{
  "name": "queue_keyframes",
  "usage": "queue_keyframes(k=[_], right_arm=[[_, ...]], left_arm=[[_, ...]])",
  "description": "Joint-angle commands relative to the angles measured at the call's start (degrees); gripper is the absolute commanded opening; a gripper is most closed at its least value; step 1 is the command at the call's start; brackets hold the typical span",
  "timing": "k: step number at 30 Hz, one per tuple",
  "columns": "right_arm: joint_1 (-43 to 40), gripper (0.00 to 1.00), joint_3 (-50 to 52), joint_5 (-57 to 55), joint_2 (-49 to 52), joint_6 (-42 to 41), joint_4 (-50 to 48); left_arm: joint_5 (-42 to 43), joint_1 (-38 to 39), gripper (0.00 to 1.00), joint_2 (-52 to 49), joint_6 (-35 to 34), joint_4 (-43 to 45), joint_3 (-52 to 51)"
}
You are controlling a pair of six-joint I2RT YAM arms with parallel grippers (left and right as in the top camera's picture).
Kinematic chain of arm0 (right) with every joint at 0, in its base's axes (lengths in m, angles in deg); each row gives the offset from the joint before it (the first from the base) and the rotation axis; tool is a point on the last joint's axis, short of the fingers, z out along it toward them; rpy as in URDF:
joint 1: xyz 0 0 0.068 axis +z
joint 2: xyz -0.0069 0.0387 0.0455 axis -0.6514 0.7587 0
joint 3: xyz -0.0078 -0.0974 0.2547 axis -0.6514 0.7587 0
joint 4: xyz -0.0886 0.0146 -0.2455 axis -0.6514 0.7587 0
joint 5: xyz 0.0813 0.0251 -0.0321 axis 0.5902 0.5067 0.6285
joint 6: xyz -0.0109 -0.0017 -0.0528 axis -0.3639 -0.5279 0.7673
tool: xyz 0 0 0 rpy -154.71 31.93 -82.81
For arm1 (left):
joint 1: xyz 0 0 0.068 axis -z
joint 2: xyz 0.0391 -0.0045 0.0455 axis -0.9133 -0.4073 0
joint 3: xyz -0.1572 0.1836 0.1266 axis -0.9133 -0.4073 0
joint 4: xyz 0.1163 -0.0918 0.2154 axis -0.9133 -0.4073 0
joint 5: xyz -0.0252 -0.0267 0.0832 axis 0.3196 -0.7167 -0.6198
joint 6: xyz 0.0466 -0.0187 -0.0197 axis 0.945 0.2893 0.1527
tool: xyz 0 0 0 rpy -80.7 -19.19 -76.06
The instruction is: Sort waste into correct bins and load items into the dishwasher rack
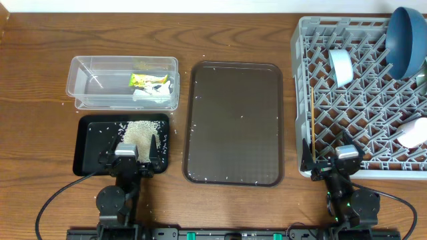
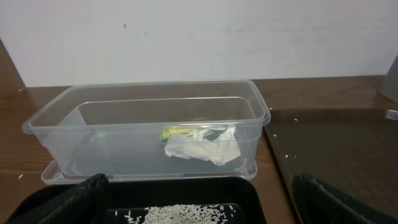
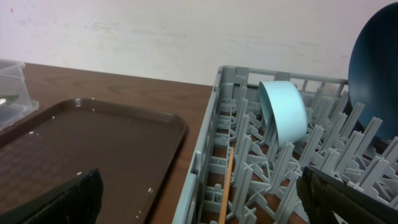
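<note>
Rice in blk tray, wrapper txt illegible in tub

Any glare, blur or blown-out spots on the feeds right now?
Overhead: even light, sharp, only the pale cup at the right edge looks washed out. Left wrist: clear tub crisp, the left gripper's fingers a dark blur. Right wrist: mint-green bowl sharp, right gripper's fingers blurred.

Wood table, white wall

A wrapper is contained in the clear tub; rice grains are heaped on the black tray; chopsticks are laid in the rack.
</note>
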Motion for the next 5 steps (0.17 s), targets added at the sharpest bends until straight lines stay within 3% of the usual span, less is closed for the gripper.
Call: queue_keyframes(k=[1,5], right_arm=[[-1.3,0.99,0.1,-0.1,-0.4,0.7,0.2],[-1.3,0.99,0.1,-0.1,-0.4,0.7,0.2]], left_arm=[[0.8,-0.3,0.95,0.5,0.4,-2.5,-0.6],[0.8,-0.3,0.95,0.5,0.4,-2.5,-0.6]])
